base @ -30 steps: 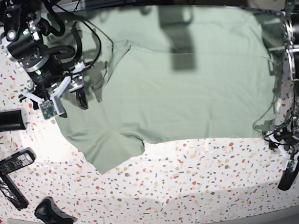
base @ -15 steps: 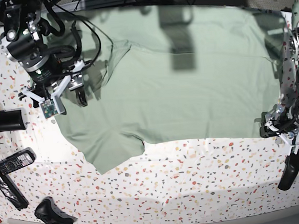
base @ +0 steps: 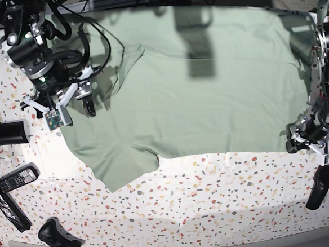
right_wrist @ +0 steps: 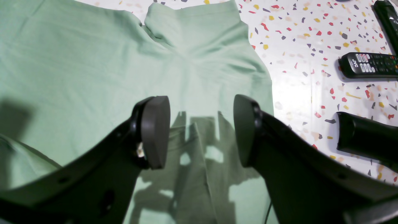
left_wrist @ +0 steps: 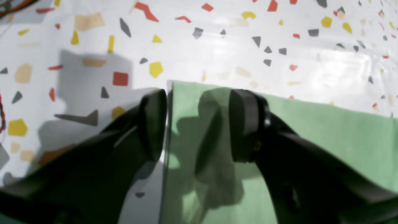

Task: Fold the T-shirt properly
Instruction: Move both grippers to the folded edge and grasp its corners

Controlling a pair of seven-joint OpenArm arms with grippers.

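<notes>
Garment position: T-shirt (base: 196, 93) lies partly folded on the speckled table (base: 215, 199), covering most of the far half. One short sleeve (base: 122, 163) points toward the near edge on the right arm's side.

Garment condition: mostly smooth. Creases gather where the sleeve meets the body. The far side is already folded over onto the body.

Step in hand: judged as pre-grasp positioning for the next fold. Both arms stand at opposite ends of the cloth.

Left gripper (left_wrist: 197, 124): released, jaws apart, nothing between them. It straddles the corner of the hem; one finger sits over bare table just beside the cloth edge, the other over the cloth.

Right gripper (right_wrist: 202, 130): released, jaws apart, empty. It hovers over the sleeve end of the shirt, cloth below both fingers.

Contact: cannot tell whether the left set of fingertips touches the fabric.

Next move, left arm: likely descend so that the corner enters the jaws, then clench on the edge. Only a narrow margin of cloth sits between the fingers.

Next move, right arm: likely needs an edge to pinch; flat cloth beneath offers none.

Nearby items: remote control (right_wrist: 368, 64) and dark cylinder (right_wrist: 367, 137) lie on the table beside the sleeve, apart from it.
</notes>
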